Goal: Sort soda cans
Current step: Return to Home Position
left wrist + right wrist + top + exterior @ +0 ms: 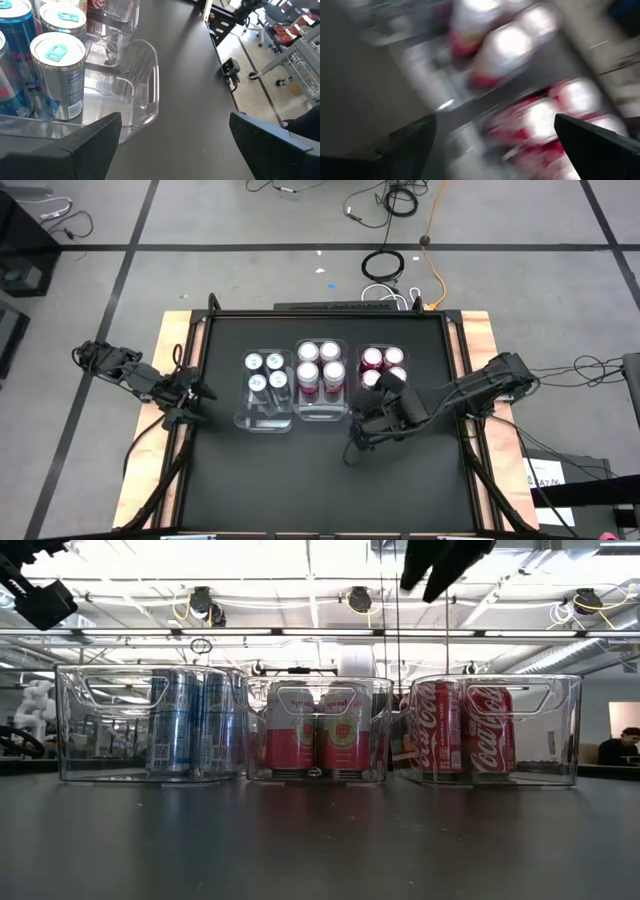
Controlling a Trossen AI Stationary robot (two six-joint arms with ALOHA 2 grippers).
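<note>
Black tabletop (pixel 300 480) lies nearest. Beyond it stand three clear plastic rectangular bins in a row. The left bin (pixel 80 720) holds teal-blue soda cans (pixel 175 720), the middle bin (pixel 255 730) red-pink-and-white soda cans (pixel 290 730), and the right bin (pixel 560 730) dark red soda cans (pixel 487 730).

The right gripper (pixel 386 384) hovers above the right bin, fingers spread and empty. The left gripper (pixel 192 392) waits at the left table edge, also released.

Hazard: a low withdrawal path could clip the right bin's rim and drag it or topple cans.

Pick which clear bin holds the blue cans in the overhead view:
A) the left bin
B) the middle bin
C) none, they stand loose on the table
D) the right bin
A: the four blue cans stand together inside the left bin.
</note>
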